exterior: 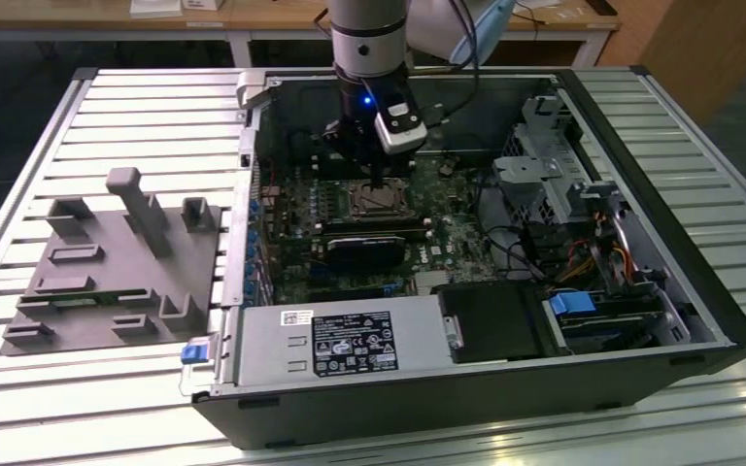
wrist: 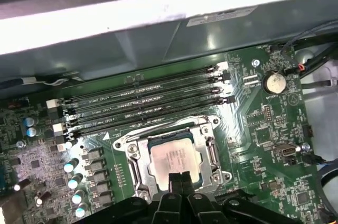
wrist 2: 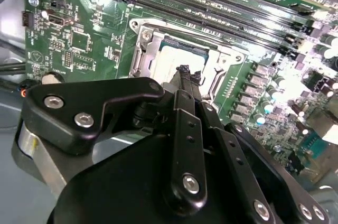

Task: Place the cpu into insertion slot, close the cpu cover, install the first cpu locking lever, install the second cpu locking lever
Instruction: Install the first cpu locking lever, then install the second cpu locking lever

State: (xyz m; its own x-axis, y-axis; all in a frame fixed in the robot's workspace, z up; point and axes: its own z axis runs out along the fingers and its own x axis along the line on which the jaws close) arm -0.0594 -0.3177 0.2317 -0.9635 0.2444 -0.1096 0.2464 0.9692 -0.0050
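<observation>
The cpu is sitting flat in the insertion slot on the green motherboard, its dull silver top showing in both wrist views. The cpu cover is lying down around the chip as a silvery frame. The gripper is hanging right over the slot's edge, fingertips pressed together, narrow, gripping nothing visible. Memory slots are running just beside the slot. In the exterior view the gripper is reaching down into the open computer case above the slot; a grey fixture block is lying well apart from the slot, outside the case on the exterior view's left.
</observation>
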